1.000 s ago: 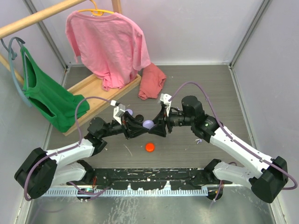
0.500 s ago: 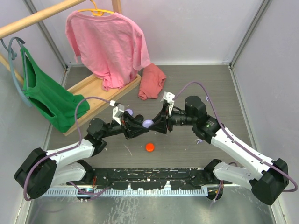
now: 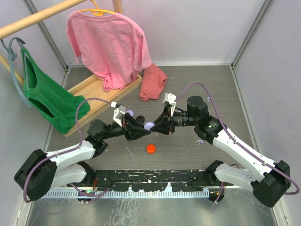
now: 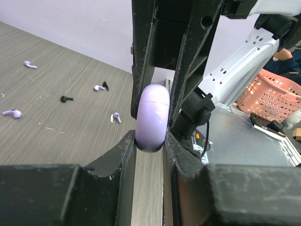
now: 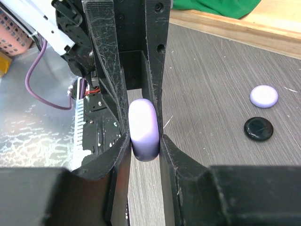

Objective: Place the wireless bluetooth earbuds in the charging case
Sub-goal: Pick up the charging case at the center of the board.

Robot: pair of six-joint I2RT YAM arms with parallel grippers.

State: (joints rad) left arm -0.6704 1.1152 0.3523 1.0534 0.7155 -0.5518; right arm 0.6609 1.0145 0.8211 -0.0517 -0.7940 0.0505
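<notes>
Wireless earbuds [image 4: 115,117], tiny lavender and black plastic pieces, lay scattered on the grey wood-grain table [image 3: 207,84]. They showed in the left wrist view, left of the grippers, spread apart from one another and outside any container.

A lavender, rounded plastic charging case [image 3: 149,125] was held above the middle of the table, between the two arms. Its lid was shut, so its inside was hidden. The left gripper [image 3: 141,128] had its fingers clamped on the near end of the case as its own camera saw it. The right gripper [image 3: 157,126] faced it from the right, and its fingers pressed against both sides of the same case.

On the table just near of the grippers sat an orange-red round puck [image 3: 151,148]. A lavender round puck [image 5: 264,96] and a black round puck [image 5: 258,128] lay close together, just beyond the left gripper.

A pink plastic basket [image 4: 273,96] stood off the table behind the right arm; its contents could not be made out.

At the far left, a pink T-shirt [image 3: 110,44] and a green garment [image 3: 47,96] hung on a wooden rack [image 3: 101,87]. A crumpled salmon-red cloth [image 3: 153,82] lay beside the rack's base.
</notes>
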